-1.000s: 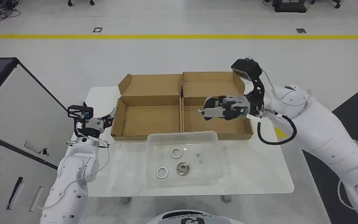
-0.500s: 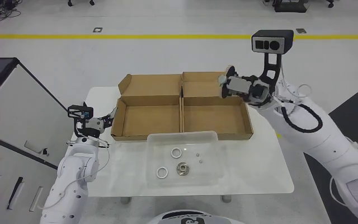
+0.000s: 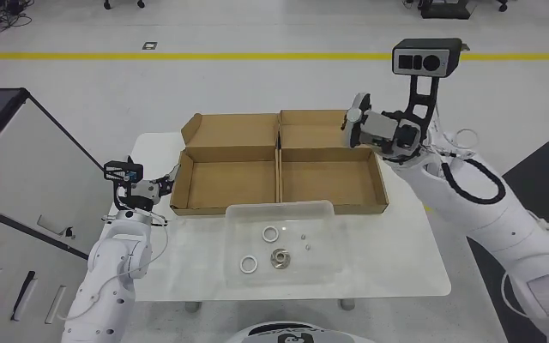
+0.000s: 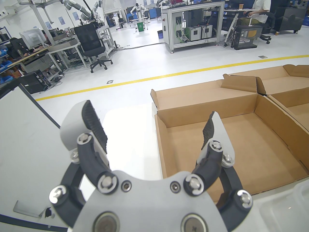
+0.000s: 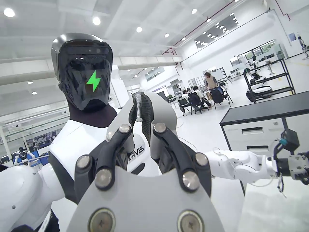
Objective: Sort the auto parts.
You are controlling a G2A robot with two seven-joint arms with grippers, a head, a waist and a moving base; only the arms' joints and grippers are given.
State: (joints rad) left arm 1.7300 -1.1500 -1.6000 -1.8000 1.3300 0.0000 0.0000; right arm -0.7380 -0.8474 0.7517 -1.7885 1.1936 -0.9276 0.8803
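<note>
The right gripper [image 5: 140, 107] is nearly closed, its two ribbed pads pinching a thin threaded metal rod [image 5: 137, 105]. The rod lies lengthwise between the pads, and its tip pokes just past the fingertips. In the top view this gripper [image 3: 353, 120] is raised off the table, over the far right corner of the right cardboard box [image 3: 330, 182], and is tilted upward.

The right cardboard box is open and touches the left cardboard box [image 3: 227, 184] along one side wall. Both have their lids folded back on the far side.

Just in front of the two boxes stands a clear plastic tray [image 3: 319, 264], well apart from the raised gripper. It holds two white rings [image 3: 269, 232] [image 3: 249, 264], a flanged metal part [image 3: 280, 257] and two small pieces [image 3: 307, 233] [image 3: 306, 247]. Boxes and tray sit on a white table [image 3: 403, 257].

The left gripper [image 4: 149, 112] has its jaws spread wide with nothing between them. It is at the table's left edge [image 3: 163, 184], just beside the near left corner of the left box and pointing toward it.
</note>
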